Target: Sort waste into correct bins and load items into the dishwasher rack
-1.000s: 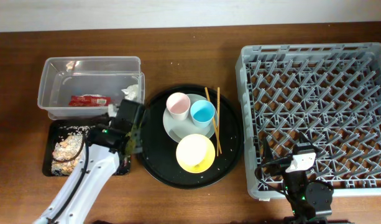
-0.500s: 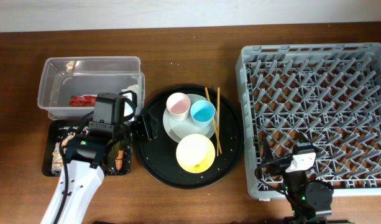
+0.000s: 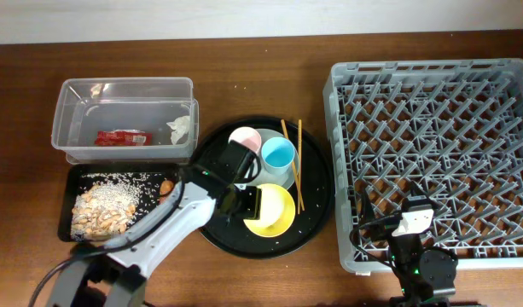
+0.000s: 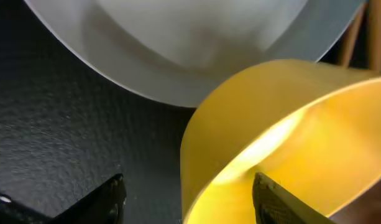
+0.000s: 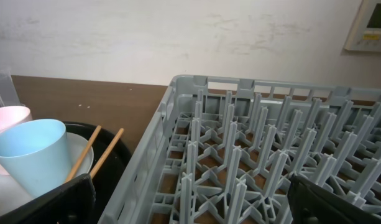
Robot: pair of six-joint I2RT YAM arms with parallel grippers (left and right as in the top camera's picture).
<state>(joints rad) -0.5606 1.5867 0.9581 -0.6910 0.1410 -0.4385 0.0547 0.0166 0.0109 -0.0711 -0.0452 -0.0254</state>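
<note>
Evidently poised to pinch its wall, the left gripper [image 4: 189, 186], jaws apart, straddles the rim of the yellow bowl [image 4: 289, 124]; the right gripper [image 5: 190, 199] hangs wide open over the dishwasher rack [image 5: 252, 155]

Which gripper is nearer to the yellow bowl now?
Left. The left gripper straddles the rim of the yellow bowl, jaws open; the right gripper is far off, at a near corner of the dishwasher rack.
</note>
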